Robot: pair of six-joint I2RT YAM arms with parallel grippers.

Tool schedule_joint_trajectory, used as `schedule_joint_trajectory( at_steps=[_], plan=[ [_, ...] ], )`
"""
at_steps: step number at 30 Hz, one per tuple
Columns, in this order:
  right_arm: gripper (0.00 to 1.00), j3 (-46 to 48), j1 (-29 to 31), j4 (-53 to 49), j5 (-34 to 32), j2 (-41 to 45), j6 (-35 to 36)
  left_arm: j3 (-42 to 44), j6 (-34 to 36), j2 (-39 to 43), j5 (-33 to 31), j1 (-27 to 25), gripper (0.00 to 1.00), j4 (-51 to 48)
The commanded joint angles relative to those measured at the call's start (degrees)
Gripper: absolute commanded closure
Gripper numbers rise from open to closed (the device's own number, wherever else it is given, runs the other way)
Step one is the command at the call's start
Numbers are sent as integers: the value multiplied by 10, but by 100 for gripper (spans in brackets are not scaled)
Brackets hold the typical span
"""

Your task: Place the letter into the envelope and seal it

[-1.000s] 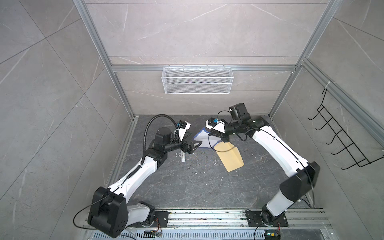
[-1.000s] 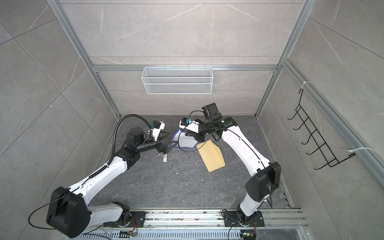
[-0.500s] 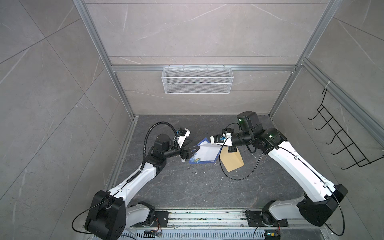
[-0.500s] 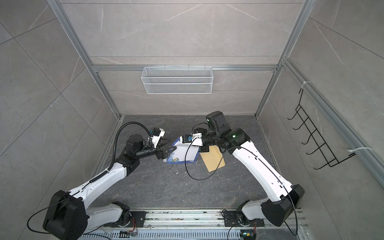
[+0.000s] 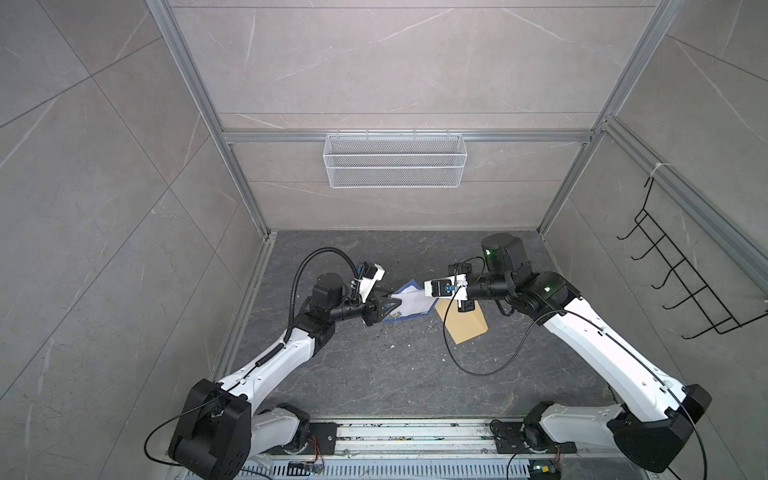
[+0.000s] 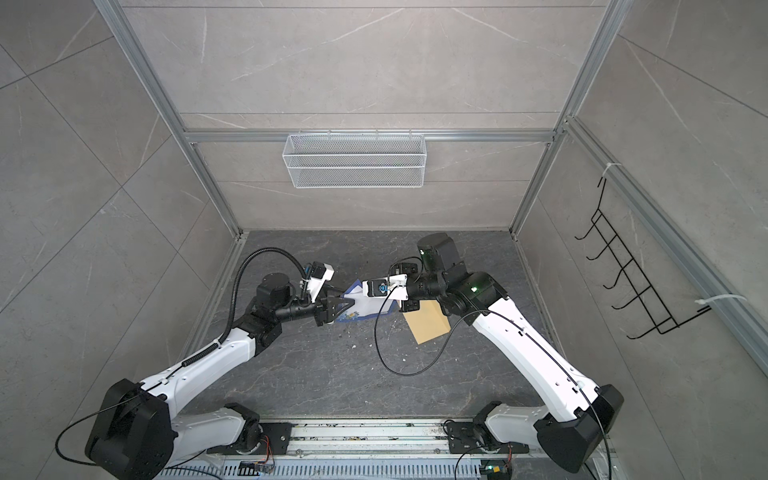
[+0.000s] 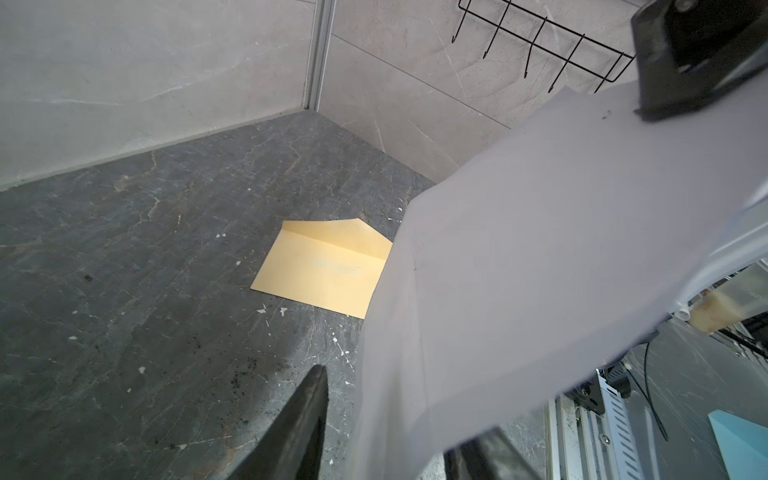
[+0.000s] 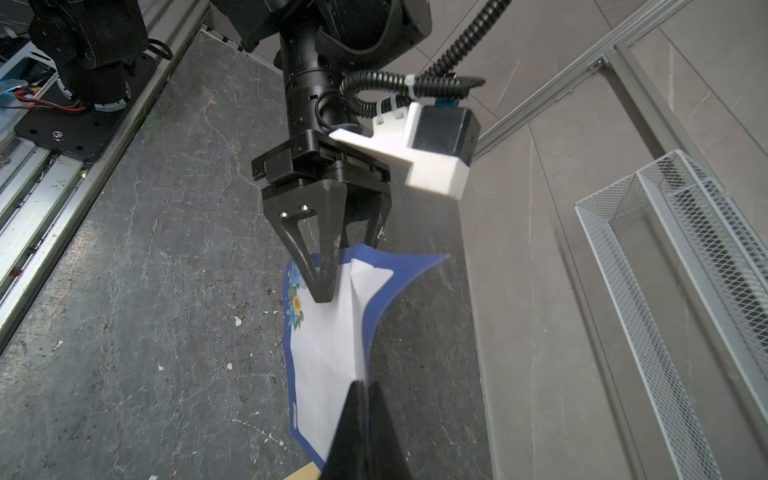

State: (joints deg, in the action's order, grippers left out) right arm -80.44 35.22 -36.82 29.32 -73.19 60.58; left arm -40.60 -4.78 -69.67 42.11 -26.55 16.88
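Note:
The letter point(image 5: 409, 303), white with a blue border and flower corners, hangs curled above the floor between both arms in both top views. My right gripper point(image 8: 360, 384) is shut on one edge of the letter point(image 8: 328, 353). My left gripper point(image 5: 392, 300) straddles the opposite end, its jaws partly apart. In the left wrist view, floor shows between one of its fingers point(image 7: 307, 415) and the letter point(image 7: 540, 270). The tan envelope point(image 5: 463, 326) lies flat on the dark floor with its flap open, partly under the right wrist. Its fold line shows on the envelope point(image 7: 328, 270) in the left wrist view.
A white wire basket point(image 5: 395, 160) hangs on the back wall. A black hook rack point(image 5: 681, 286) is on the right wall. A loose black cable point(image 5: 478, 370) loops over the floor in front of the envelope. White flecks dot the floor.
The right arm has swung out and carried the letter forward. The left gripper has come to the letter's far end, and its jaws have narrowed around it.

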Motion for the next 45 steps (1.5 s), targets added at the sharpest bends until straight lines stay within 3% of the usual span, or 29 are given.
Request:
schedule_joint_trajectory(
  at_steps=[1,5,8,12,15,18,24,28,32,39,45],
  plan=[
    [100,10,8,19,2,16,-17,3,-4,13,-4,-6,64,9],
    [100,15,18,17,-4,25,-20,3,-16,15,-8,-8,90,1],
    [100,22,26,18,-10,30,-24,7,-30,19,-25,-9,100,0],
    [98,27,38,21,-15,35,-37,14,-36,32,-51,-10,100,-9],
    [83,33,46,19,-21,41,-45,20,-34,46,-74,-10,100,-24],
    [56,36,55,5,-26,46,-63,24,-30,63,-101,-10,100,-42],
    [31,58,78,-10,12,85,-132,37,15,93,-107,-10,100,-63],
    [27,86,83,-1,28,108,-159,52,53,112,-86,-10,100,-53],
    [27,99,83,7,3,101,-173,60,73,116,-64,-10,100,-39],
    [24,66,83,26,-51,1,-203,52,97,104,26,-13,100,-35],
    [29,54,83,24,-28,-57,-179,51,108,108,50,-21,100,-35]
  ],
)
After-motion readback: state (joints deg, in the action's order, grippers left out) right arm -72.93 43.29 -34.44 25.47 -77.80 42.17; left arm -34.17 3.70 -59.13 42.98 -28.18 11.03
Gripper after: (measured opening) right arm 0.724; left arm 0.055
